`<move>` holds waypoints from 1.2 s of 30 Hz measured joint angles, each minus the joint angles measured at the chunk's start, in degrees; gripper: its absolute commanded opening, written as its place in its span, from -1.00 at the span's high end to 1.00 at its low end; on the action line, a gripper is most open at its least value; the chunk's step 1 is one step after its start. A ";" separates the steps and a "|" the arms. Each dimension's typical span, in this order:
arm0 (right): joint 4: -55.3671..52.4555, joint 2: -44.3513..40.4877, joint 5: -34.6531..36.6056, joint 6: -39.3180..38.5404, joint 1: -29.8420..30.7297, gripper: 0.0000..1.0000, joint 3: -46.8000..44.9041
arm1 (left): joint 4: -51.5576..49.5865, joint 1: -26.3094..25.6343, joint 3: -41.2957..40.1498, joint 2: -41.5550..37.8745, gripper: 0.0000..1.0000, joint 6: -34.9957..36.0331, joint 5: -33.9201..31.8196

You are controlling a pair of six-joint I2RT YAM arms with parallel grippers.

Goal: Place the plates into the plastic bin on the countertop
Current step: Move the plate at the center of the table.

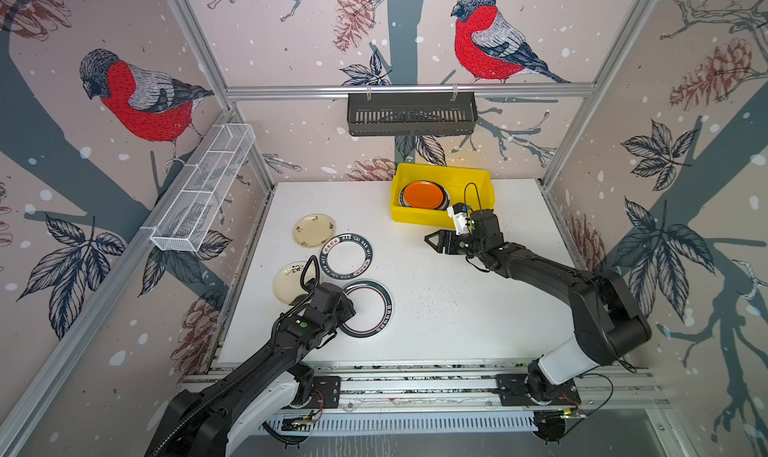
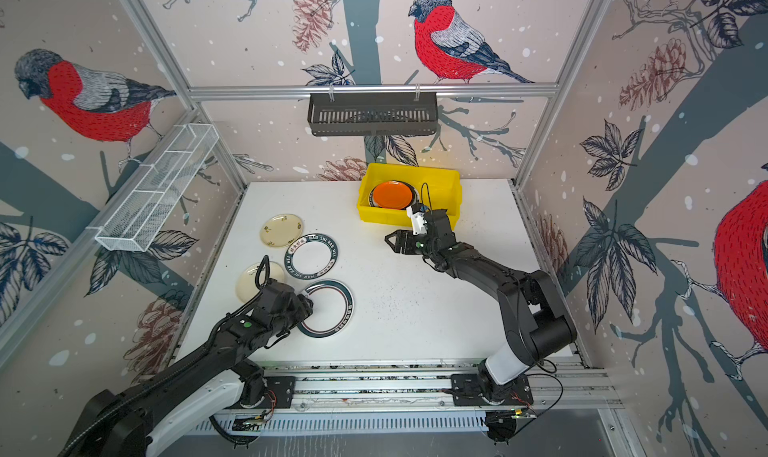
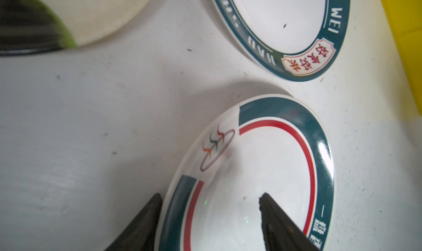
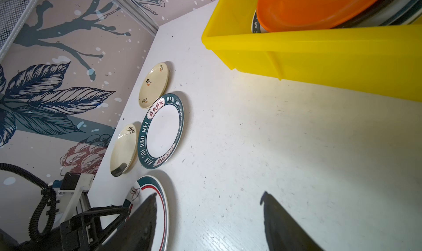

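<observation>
The worktop (image 1: 457, 309) fills mid-frame; the plastic bin (image 1: 415, 218) sits upper right of centre, orange plate (image 1: 423, 195) inside. Left hand (image 3: 210, 196), jaws apart, straddles the rim of the red-ringed plate (image 1: 370, 305), left of centre: best pinch squarely, lift level. Right hand (image 4: 210, 194) gapes empty.

Tabletop (image 1: 436, 342): white with fine dark specks.
Bin (image 1: 415, 217): plain bright yellow.
Orange plate (image 1: 423, 195): plain orange, unpatterned.
Lettered plate (image 1: 347, 256): white centre; dark teal rim with white capital letters and two cream panels of red characters.
Ringed plate (image 1: 370, 307): white centre, thin red ring, broad dark teal band with white characters. The left wrist view shows an emblem (image 3: 217, 149) of red, green and orange strokes where the band breaks to white.
Far cream plate (image 1: 313, 230): cream with small dark and red marks.
Near cream plate (image 1: 289, 282): cream with a dark sprig and a dark, green-edged patch.
Wallpaper (image 1: 291, 39): pale pink-beige with white flecks, red-breasted grey birds, reddish-brown pine cones and dark blue leaves.
Hanging basket (image 1: 411, 120): dark grey, slotted.
Mesh basket (image 1: 203, 193): white.
</observation>
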 measured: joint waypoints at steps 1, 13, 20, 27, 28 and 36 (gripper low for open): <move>0.07 -0.07 0.00 0.02 0.31 -0.45 0.00 | 0.83 -0.04 -0.28 0.00 -0.25 0.02 0.22; 1.64 3.67 -1.46 0.90 5.68 -0.34 0.98 | 5.51 -0.20 -2.05 1.05 0.23 1.44 2.16; 1.81 8.96 -1.66 1.20 10.34 -0.28 -0.33 | 9.05 -0.20 -2.60 3.10 0.40 3.52 3.34; 2.21 11.08 -1.42 2.60 13.22 -0.28 -1.88 | 9.81 -0.26 -0.15 7.37 0.40 5.77 4.87; 2.23 11.28 -1.31 2.71 13.51 -0.28 -1.88 | 9.88 -0.26 0.09 7.87 0.40 5.81 4.90; 3.19 12.74 -0.13 3.87 14.21 -0.28 -2.27 | 14.47 -0.26 0.07 11.08 0.40 6.86 7.10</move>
